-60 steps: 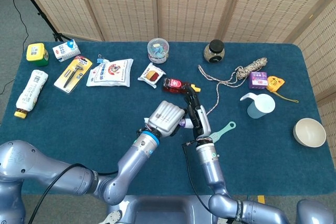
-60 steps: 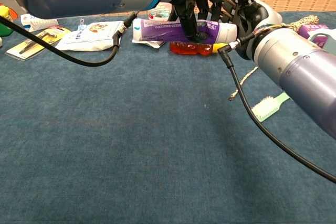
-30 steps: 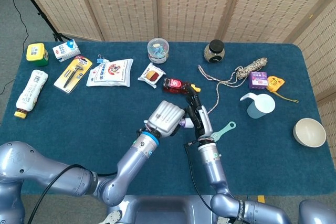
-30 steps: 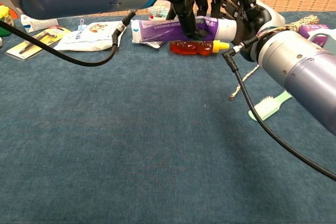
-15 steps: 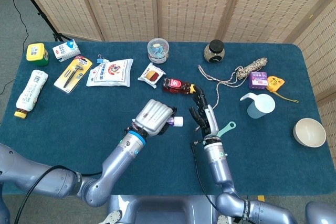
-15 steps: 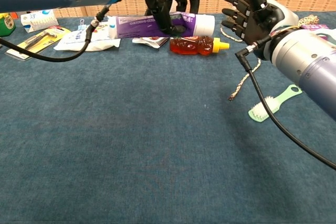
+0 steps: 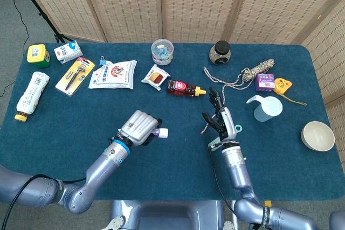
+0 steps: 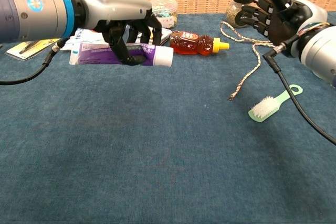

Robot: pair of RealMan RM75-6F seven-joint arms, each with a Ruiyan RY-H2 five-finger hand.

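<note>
**Toothpaste tube carried in the left hand, right hand free**

Left hand grips a purple-and-white plastic toothpaste tube around its middle, its dark fingers curled over the top and under the body. The tube lies level, white cap toward the robot's right, and appears in the chest view to be held well above the dark blue cloth tabletop, not resting on it. In the head view the same hand shows as a closed fist with only the white cap end of the tube visible. Right hand holds nothing; its fingers are spread and raised, palm turned toward the left hand, well apart from the tube.

Objects nearby: a red bear-shaped squeeze bottle with a yellow cap lies just behind the tube; a mint-green plastic brush with white bristles lies below the right hand, beside a length of pale twisted cord. Further back stand a clear tub of coloured clips and a dark-lidded glass jar.

Step in hand, as judged: the tube rests solely with the left hand, in carriage over the open middle of the cloth. A next move would call for a steady level grip, clearance from the squeeze bottle, and a bare patch of cloth for setting down.
</note>
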